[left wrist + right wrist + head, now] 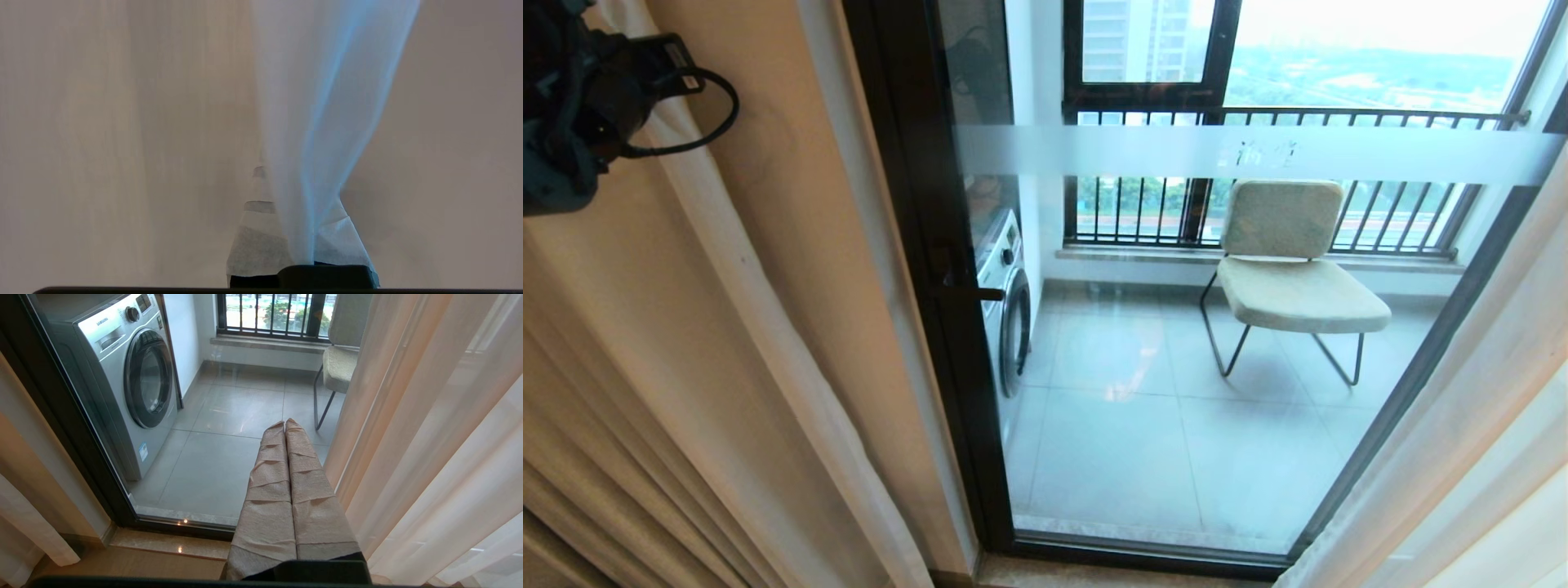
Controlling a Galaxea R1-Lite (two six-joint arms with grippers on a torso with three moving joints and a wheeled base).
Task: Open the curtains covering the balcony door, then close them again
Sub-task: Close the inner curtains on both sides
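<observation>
The curtains hang parted at both sides of the balcony door (pixel 1176 384), whose glass, frosted band (pixel 1258 155) and dark handle (pixel 980 292) show. On the left are a cream drape (pixel 670 384) and a white sheer edge (pixel 776 343); more curtains (pixel 1470 441) hang on the right. My left arm (pixel 572 106) reaches into the left curtains at the top left. In the left wrist view my left gripper (pixel 300 183) is shut on a fold of white sheer (pixel 327 102), with cream drape behind. My right gripper (pixel 284 424) hangs shut and empty before the glass, beside the right curtains (pixel 429 437).
Behind the glass stand a washing machine (pixel 1009 302) on the left and a padded chair (pixel 1290 278) on the tiled balcony floor, with a railed window (pixel 1258 114) beyond. A stone sill (pixel 163 543) runs along the door's foot.
</observation>
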